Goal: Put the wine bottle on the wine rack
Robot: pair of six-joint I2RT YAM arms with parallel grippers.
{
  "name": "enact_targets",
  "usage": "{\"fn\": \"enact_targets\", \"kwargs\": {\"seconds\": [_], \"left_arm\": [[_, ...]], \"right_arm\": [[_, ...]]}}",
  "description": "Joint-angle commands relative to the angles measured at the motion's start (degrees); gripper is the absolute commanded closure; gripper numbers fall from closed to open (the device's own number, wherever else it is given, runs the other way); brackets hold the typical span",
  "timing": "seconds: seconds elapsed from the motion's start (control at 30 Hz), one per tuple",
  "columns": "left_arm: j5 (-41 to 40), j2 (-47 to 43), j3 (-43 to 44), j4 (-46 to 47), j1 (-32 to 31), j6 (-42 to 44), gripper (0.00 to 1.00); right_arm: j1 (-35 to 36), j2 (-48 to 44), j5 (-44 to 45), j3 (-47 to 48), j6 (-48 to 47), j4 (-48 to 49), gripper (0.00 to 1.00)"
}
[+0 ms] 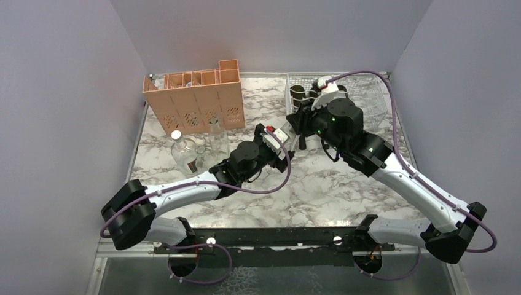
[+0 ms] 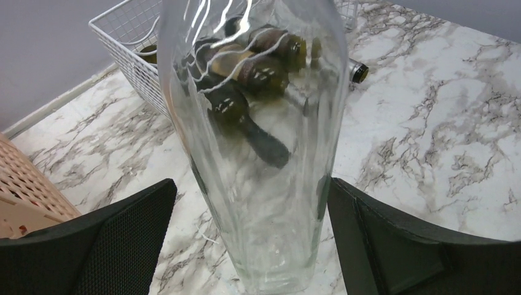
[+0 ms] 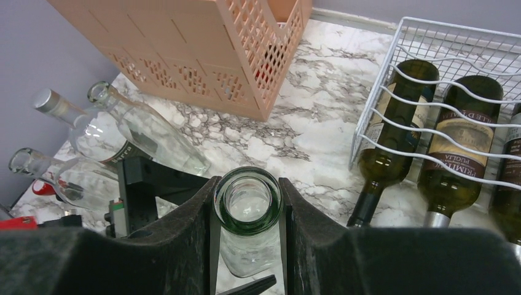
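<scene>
Standing at the far left, a peach crate point(image 1: 196, 101) and a few clear bottles point(image 1: 184, 150) play no part here. Next along, the left gripper point(image 2: 250, 203) has its jaws apart, one on each side of the wine bottle point(image 2: 264, 153), a clear one, with a gap on both sides. The bottle is upright over the middle of the worktop point(image 1: 344, 184), near the rack; I cannot tell whether its base touches the marble. The right gripper point(image 3: 247, 196) is clamped on its neck, just under the mouth. At the far right, the wine rack point(image 1: 372, 92) holds dark bottles point(image 3: 464, 141) lying in its cradles. The step looks like a handover from the right gripper to the left. The left jaws would need to close on the bottle, then the right gripper let go of its neck.
</scene>
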Motion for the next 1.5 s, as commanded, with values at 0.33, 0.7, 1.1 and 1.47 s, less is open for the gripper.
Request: {"fn": "enact_targets", "kwargs": {"seconds": [0.33, 0.7, 1.1, 1.47], "left_arm": [[3.3, 6.6, -1.6, 15.8, 0.2, 5.0, 0.98], [8.7, 7.0, 0.3, 16.4, 0.2, 34.7, 1.00], [14.6, 7.7, 5.2, 13.3, 1.3, 69.6, 1.00], [17.9, 7.0, 7.5, 10.5, 1.3, 81.7, 1.00]], "right_arm": [[0.1, -6.3, -2.4, 2.8, 3.4, -1.4, 0.95], [0.1, -12.0, -0.9, 4.6, 0.9, -19.2, 0.28], [0.1, -12.5, -2.9, 8.2, -2.9, -29.9, 0.26], [0.1, -12.1, -6.4, 3.8, -2.5, -30.5, 0.25]]}}
